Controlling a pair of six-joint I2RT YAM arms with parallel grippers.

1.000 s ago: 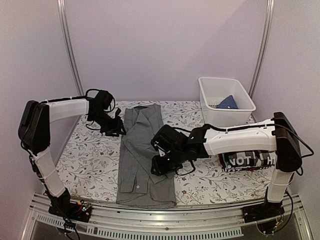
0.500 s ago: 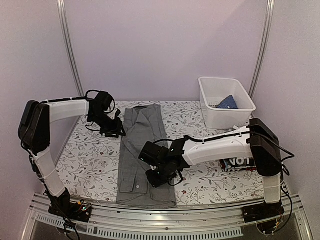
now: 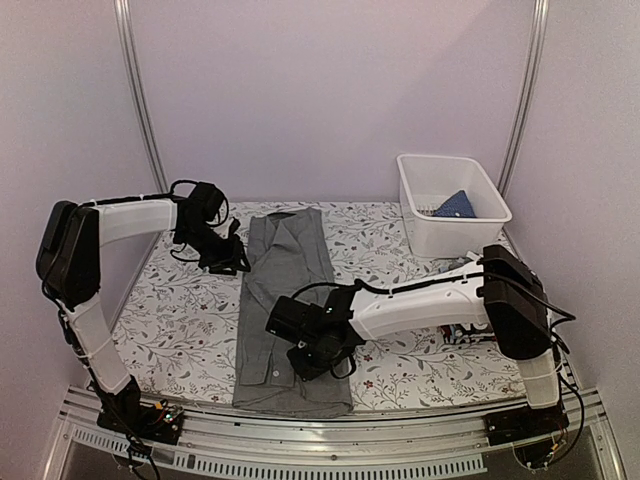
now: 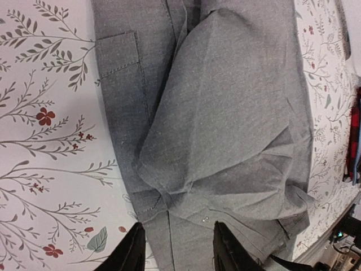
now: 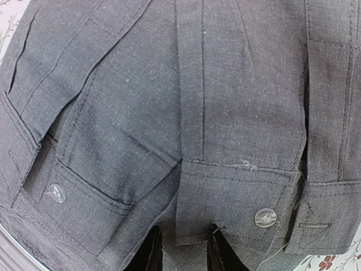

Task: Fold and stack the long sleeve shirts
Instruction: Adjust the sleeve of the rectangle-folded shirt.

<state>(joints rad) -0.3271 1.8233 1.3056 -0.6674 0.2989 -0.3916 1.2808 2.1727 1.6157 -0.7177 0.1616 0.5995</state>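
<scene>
Table (image 3: 180, 320): floral-print cloth cover, both arms reaching over it.

Grey shirt (image 3: 285, 260): lies flat on the table, left of centre. It is folded into a long narrow strip running from the far side to the near edge, collar end far. Left wrist view shows a rounded fold of the grey shirt (image 4: 225, 113) lying over the front, with a chest pocket (image 4: 118, 56) beside it.

Basket (image 3: 450, 235): white, at the far right corner, well apart from the shirt. Blue cloth (image 3: 457, 205) lies inside it.

Left gripper (image 3: 228, 258): sits just beside the shirt's left edge, near the collar end. In its own view the left gripper (image 4: 177, 248) has its fingers apart, nothing between them but the cloth lying below.

Right gripper (image 3: 310, 355): reaches across to the near half of the shirt and is down on it. Wrist view is very close to the grey shirt (image 5: 225, 84). Here the right gripper (image 5: 185, 248) has its fingers drawn near together with the edge of a buttoned cuff between them; it is not yet nipped, though the tips are partly cut off by the frame.

Buttons: two clear ones on the cuffs, one to the left (image 5: 56, 193) and one to the right (image 5: 265, 217).
</scene>
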